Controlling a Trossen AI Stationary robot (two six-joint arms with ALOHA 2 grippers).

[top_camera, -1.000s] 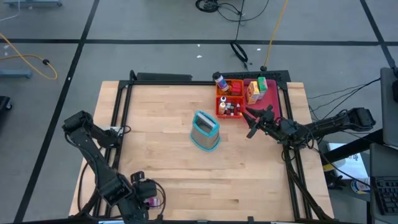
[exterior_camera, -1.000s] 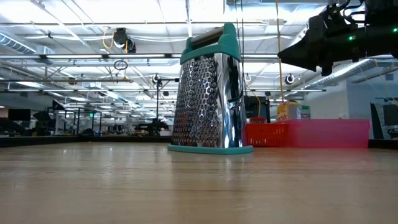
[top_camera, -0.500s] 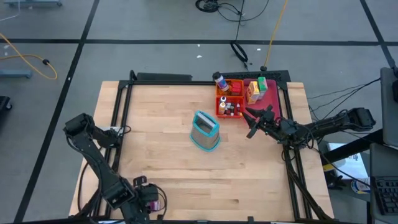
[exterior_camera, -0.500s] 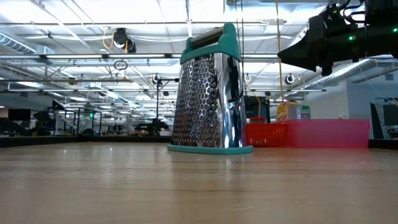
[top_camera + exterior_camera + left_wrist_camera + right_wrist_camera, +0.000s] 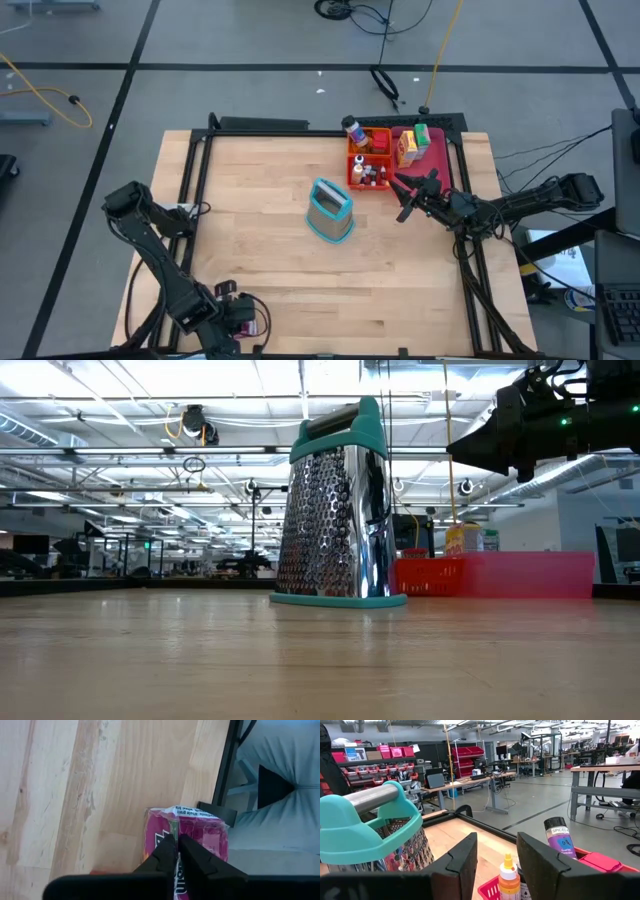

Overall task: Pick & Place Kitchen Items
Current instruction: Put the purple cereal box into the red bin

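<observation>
At the table's near-left corner, a small magenta packet (image 5: 187,837) lies on the wood by the black frame rail, and the left gripper (image 5: 177,847) sits directly over it with its two fingers pressed together. From the wrist view the fingertips meet on the packet's clear wrapper, but whether they have pinched it or merely closed above it cannot be told. In the high view the same gripper (image 5: 238,318) hangs at the table's near edge, right over the packet.

Across the table, at the far right, most of the kitchen items already appear sorted: small bottles and jars (image 5: 372,174) stand in the orange tray (image 5: 368,137), a spice bottle (image 5: 559,837) rises at its far-left corner, and a yellow box (image 5: 406,150) and green box (image 5: 422,134) rest in the pink tray (image 5: 438,150) beside it. By that reckoning the packet looks like one of the last pieces left to carry over.

A teal-framed grater (image 5: 330,210) stands upright near the table's centre, between the packet and the trays. The right gripper (image 5: 408,200) hovers just near of the trays, jaws parted and gripping nothing.
</observation>
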